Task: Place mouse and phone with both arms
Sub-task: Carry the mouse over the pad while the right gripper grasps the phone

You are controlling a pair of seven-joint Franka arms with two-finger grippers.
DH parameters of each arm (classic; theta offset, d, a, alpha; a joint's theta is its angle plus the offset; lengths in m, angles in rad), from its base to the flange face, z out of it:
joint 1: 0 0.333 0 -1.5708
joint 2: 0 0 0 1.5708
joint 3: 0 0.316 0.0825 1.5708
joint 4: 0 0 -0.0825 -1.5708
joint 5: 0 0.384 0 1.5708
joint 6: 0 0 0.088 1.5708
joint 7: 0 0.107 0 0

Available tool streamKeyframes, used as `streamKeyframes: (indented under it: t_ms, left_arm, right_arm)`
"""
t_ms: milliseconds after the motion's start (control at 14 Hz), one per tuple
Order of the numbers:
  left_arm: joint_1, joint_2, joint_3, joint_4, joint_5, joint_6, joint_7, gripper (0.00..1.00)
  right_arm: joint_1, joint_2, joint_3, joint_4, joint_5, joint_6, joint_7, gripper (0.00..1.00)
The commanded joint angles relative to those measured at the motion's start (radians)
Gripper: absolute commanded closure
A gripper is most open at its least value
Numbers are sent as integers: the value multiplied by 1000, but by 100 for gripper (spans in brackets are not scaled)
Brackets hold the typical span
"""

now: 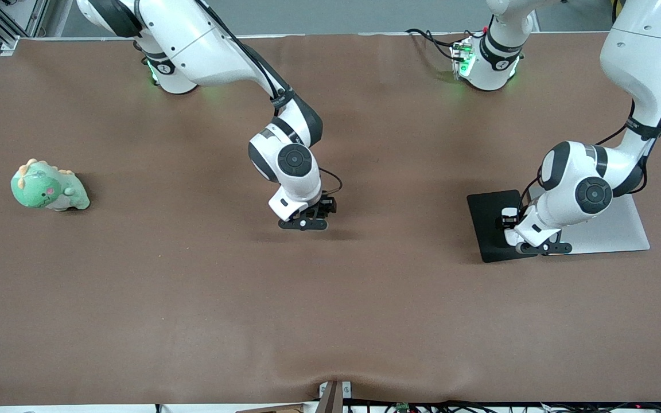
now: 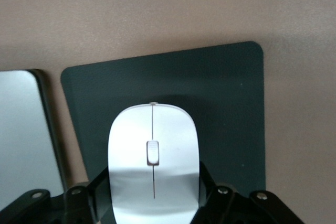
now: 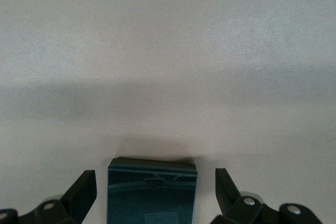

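Note:
In the left wrist view the white mouse (image 2: 153, 129) sits between my left gripper's (image 2: 153, 176) black fingers, which are opening on both its sides, over the black mouse pad (image 2: 220, 103). In the front view the left gripper (image 1: 543, 248) is low over the pad (image 1: 488, 223) and hides part of the mouse. In the right wrist view the black phone (image 3: 152, 198) lies flat on the brown table between my right gripper's (image 3: 155, 182) open fingers, with a gap on each side. In the front view the right gripper (image 1: 304, 222) is low over the table's middle and hides the phone.
A flat silver slab (image 1: 611, 229) lies beside the mouse pad at the left arm's end; its edge also shows in the left wrist view (image 2: 23, 140). A green dinosaur toy (image 1: 49, 186) stands at the right arm's end of the table.

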Motion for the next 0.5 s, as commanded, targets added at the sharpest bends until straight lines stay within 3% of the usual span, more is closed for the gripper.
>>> streamKeyframes:
  t_ms: [0, 143, 214, 429]
  left_arm:
    - [8, 21, -13, -6, 25, 48, -5, 34]
    - [10, 26, -13, -6, 25, 50, -5, 20]
    - [10, 26, -13, -2, 25, 50, -5, 2]
    - [8, -1, -15, 10, 25, 37, -22, 0]
  right_arm:
    - [8, 20, 0, 19, -12, 4, 31, 0]
    - [14, 31, -2, 21, -12, 22, 54, 0]
    - [14, 33, 0, 21, -11, 25, 56, 0]
    - [14, 36, 0, 19, -11, 25, 56, 0]
